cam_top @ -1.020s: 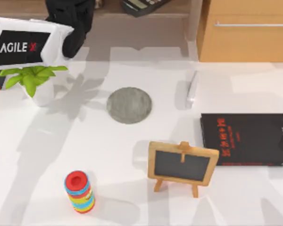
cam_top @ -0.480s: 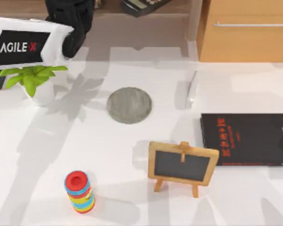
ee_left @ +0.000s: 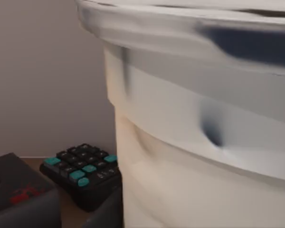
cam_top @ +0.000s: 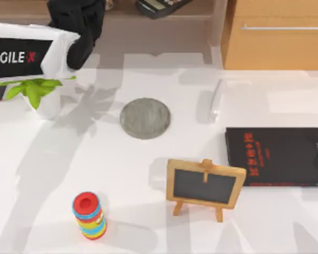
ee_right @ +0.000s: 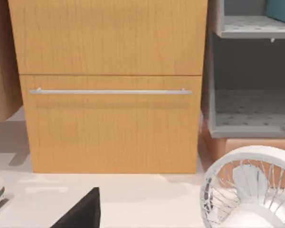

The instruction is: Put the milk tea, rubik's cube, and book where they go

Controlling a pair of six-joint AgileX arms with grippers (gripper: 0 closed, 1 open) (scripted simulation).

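Left arm: reached toward the top view's upper left, its white "AGILE X" housing above the potted plant (cam_top: 34, 91).
Left gripper (cam_top: 77, 50): sat at the far left edge of the table (cam_top: 148, 169), before the open shelf; whether its fingers were apart or together could not be told.
Milk tea (ee_left: 204, 156): stood very close in front of the left wrist camera, with the white lid over a pale beige body; whether the gripper touched it could not be told.
Behind the cup: a black calculator (ee_left: 83, 171) with teal keys lay on a wooden shelf, just beside a dark box with a red mark (ee_left: 16, 194).
Table centre: a round grey coaster (cam_top: 145, 118) lay bare, well apart from the plant.
Table right: a thin black book with red characters (cam_top: 278, 156) lay flat near the right edge.
Table front: a small wooden-framed chalkboard easel (cam_top: 204, 186) stood upright; a stack of coloured rings (cam_top: 89, 215) stood to its left.
Right arm: faced a wooden drawer cabinet (ee_right: 109, 90) with a metal handle, beside a grey shelf unit (ee_right: 251, 85) and a white fan (ee_right: 249, 190).
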